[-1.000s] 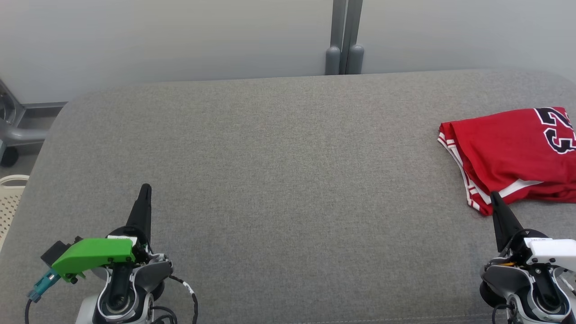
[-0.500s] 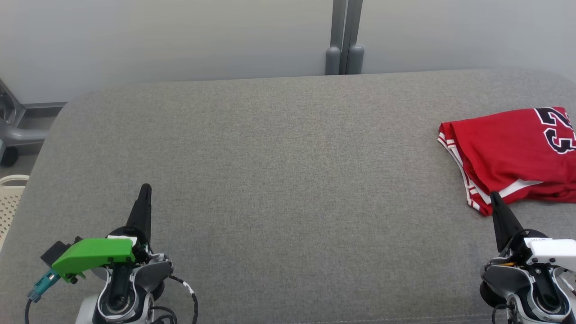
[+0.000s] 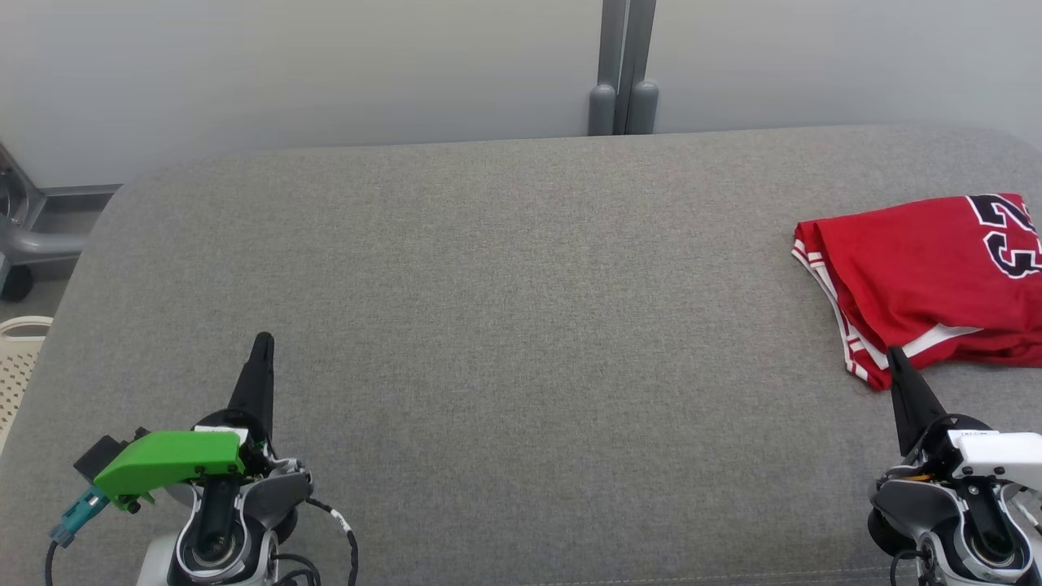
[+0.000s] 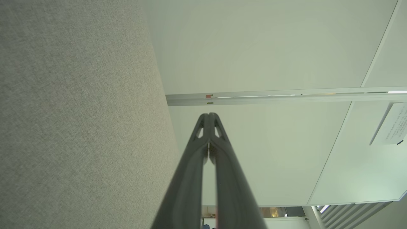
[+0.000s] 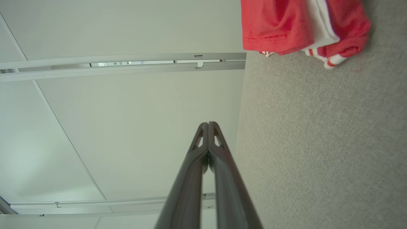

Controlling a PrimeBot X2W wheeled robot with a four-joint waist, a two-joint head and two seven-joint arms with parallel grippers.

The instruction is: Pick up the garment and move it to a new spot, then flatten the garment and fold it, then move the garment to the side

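- Nothing had shifted since the earlier frames; both arms and the garment (image 3: pixel 912 277) kept their places.
- Grey fabric surface (image 3: pixel 521 325) spread across most of the frame, its middle bare, probably left free as room for flattening and folding.
- Red and folded, the garment lay at the right edge, partly cut off by the frame, its trimmed hems stacked; that spot suggested the last move aside was done.
- Right gripper (image 3: pixel 894 353) sat at lower right, fingers pressed together and empty, tip near the garment's lower corner, seemingly parked.
- Left gripper (image 3: pixel 263 338) sat at lower left, fingers likewise closed on nothing, well apart from the garment.
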